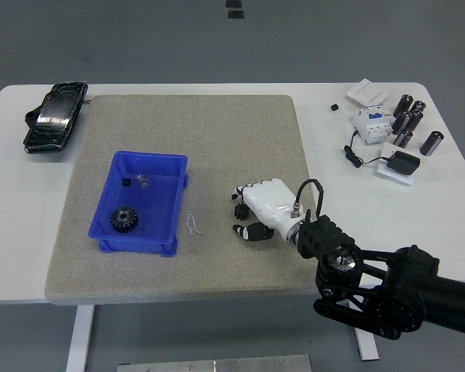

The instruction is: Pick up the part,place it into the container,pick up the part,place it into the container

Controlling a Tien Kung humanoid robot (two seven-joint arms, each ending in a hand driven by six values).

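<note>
Right hand (260, 209), white with black joints, sits low over the grey mat (217, 132), fingers curled downward around one small black gear (238, 214). Fingertips lie at or just above the gear and the thumb tip sits just below it; whether the gear is actually gripped cannot be told. The gear rests on the mat, right of the container. One thin white wire clip (192, 224) lies on the mat between hand and container.

One blue container (108, 203): inside, one larger black gear (125, 219), one tiny black piece and one small clear item near its far wall.

White table (310, 101): one black pouch (56, 116) far left; six dark cylinders (407, 122), one white switch unit and one black adapter far right.
</note>
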